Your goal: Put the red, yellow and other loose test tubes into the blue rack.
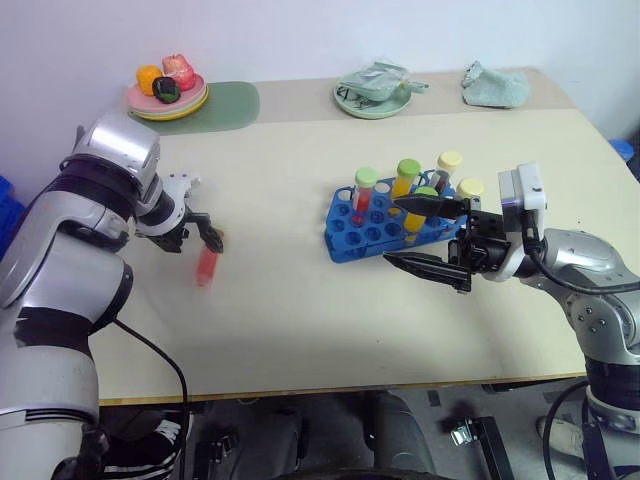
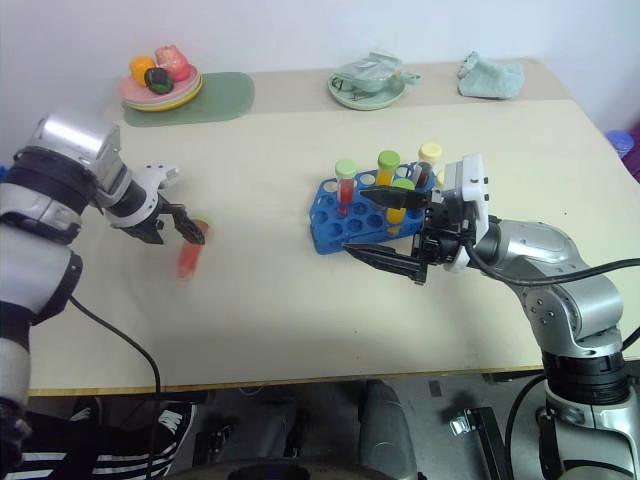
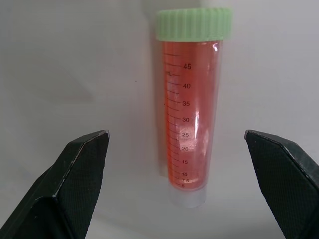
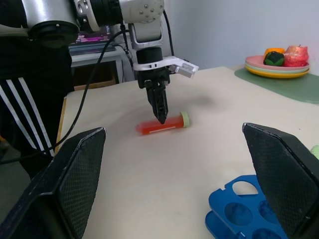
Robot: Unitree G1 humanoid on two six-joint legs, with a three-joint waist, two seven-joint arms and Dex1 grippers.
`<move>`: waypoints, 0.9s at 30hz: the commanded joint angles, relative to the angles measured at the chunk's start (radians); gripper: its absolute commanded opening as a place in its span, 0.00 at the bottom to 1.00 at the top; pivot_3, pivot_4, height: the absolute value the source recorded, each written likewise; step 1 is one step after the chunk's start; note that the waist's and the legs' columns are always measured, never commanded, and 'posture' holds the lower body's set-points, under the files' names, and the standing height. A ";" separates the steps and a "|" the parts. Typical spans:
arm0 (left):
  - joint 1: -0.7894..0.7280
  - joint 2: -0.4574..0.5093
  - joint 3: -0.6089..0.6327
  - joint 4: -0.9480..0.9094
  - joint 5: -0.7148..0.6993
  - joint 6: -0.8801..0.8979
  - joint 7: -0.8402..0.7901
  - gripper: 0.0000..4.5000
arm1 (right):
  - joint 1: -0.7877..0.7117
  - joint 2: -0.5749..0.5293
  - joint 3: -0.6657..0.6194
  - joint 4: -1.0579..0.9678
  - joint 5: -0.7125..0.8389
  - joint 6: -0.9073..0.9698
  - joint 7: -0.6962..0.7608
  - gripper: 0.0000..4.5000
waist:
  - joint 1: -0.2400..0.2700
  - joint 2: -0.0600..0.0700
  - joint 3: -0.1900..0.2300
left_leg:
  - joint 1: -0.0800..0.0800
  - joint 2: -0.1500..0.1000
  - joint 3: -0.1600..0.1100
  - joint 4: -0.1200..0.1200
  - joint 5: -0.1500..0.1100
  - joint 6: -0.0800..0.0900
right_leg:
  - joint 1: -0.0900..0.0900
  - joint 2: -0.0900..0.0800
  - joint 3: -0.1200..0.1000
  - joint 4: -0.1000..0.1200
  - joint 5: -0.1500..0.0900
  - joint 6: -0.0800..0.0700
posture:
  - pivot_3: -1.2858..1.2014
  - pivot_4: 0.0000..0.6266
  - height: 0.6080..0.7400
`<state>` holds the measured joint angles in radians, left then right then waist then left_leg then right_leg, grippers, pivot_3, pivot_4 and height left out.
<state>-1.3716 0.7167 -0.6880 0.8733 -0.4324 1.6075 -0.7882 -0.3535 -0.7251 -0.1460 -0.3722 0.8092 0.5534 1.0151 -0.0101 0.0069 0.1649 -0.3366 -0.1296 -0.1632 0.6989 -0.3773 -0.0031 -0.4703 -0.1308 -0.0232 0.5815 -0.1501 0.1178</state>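
Clear plastic red tube point(image 3: 189, 119), ribbed cap; matt table point(image 1: 300, 320).

The red tube point(image 1: 207, 265) on the table is smeared in the head views, and the left gripper point(image 1: 203, 233) hides its far end there. The right gripper point(image 1: 428, 236) crosses in front of the blue rack point(image 1: 372, 228), covering its right end and the lower parts of the tubes there. In the right wrist view the rack runs off the picture's edge. The contents of the green plate point(image 1: 372, 100) cannot be made out.
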 commanded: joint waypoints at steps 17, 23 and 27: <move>0.048 -0.042 -0.008 -0.001 0.036 0.007 -0.020 1.00 | 0.016 0.006 -0.022 -0.042 0.006 -0.023 -0.008 0.99 | -0.001 0.000 0.000 | -0.001 0.000 0.000 0.001 0.000 0.000 | -0.001 0.000 0.000 0.001 0.000 0.000 | 0.52 0.24 1.00; 0.069 -0.062 0.028 0.007 0.041 0.007 0.007 0.71 | 0.013 -0.001 -0.022 -0.039 -0.001 -0.025 -0.009 1.00 | 0.000 0.000 0.000 | -0.001 0.000 0.000 0.001 0.000 0.000 | -0.001 -0.001 0.000 0.001 0.000 0.000 | 0.52 0.24 1.00; 0.081 -0.058 0.038 -0.014 0.039 0.007 0.005 0.28 | 0.014 -0.001 -0.024 -0.039 -0.006 -0.025 -0.010 1.00 | 0.003 0.000 0.000 | -0.001 0.000 0.000 0.001 0.000 0.000 | -0.001 -0.001 0.000 0.001 0.000 0.000 | 0.52 0.24 1.00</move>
<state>-1.3040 0.6618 -0.6582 0.8754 -0.3822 1.6068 -0.7718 -0.3349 -0.7243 -0.1460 -0.3723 0.7989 0.5506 1.0064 -0.0069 0.0069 0.1645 -0.3376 -0.1300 -0.1633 0.7002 -0.3772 -0.0030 -0.4714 -0.1323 -0.0231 0.5829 -0.1500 0.1179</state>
